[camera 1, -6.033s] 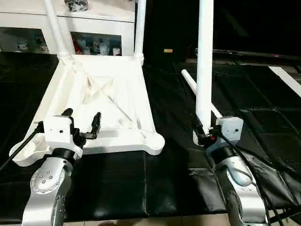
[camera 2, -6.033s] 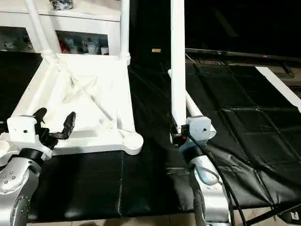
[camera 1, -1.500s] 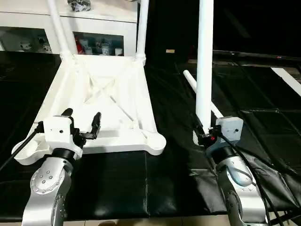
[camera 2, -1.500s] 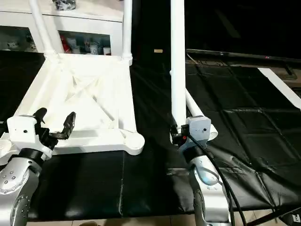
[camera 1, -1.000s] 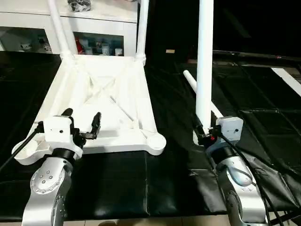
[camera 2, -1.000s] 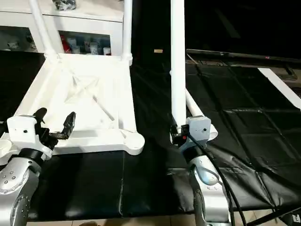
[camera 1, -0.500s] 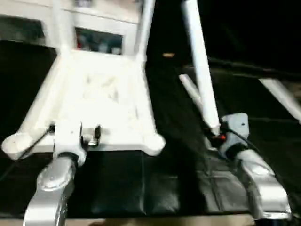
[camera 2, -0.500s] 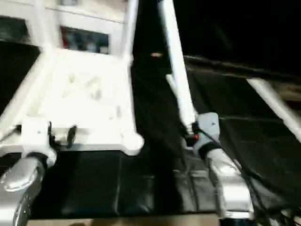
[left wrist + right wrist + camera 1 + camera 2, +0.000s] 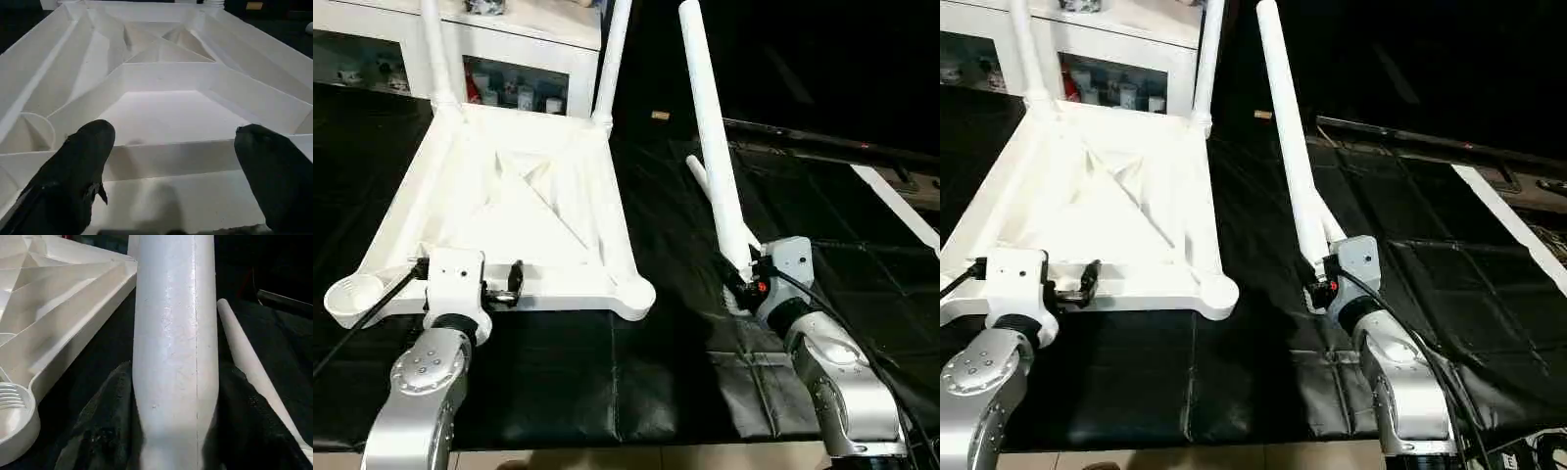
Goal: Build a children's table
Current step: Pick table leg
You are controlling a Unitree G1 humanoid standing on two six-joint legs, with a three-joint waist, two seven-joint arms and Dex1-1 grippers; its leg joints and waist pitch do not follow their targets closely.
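The white tabletop (image 9: pixel 509 211) lies upside down on the black mat, ribbed side up. Two white legs (image 9: pixel 611 59) stand in its far corner sockets. The near corner sockets (image 9: pixel 634 294) hold nothing. My left gripper (image 9: pixel 168 161) hovers open over the tabletop's near edge, its fingers (image 9: pixel 73 171) wide apart with nothing between them. My right gripper (image 9: pixel 741 284) is shut on the lower end of a third leg (image 9: pixel 710 137), which leans with its top toward the left. A fourth leg (image 9: pixel 244 357) lies on the mat just behind it.
A white cabinet with glass doors (image 9: pixel 524 73) stands right behind the tabletop. The black mat (image 9: pixel 607 372) covers the work surface to its front edge. A white strip (image 9: pixel 896 206) lies at the far right.
The leg in my right gripper has tipped from upright to leaning left. My left gripper has turned at the wrist and sits lower at the tabletop's near edge. The view shook in between.
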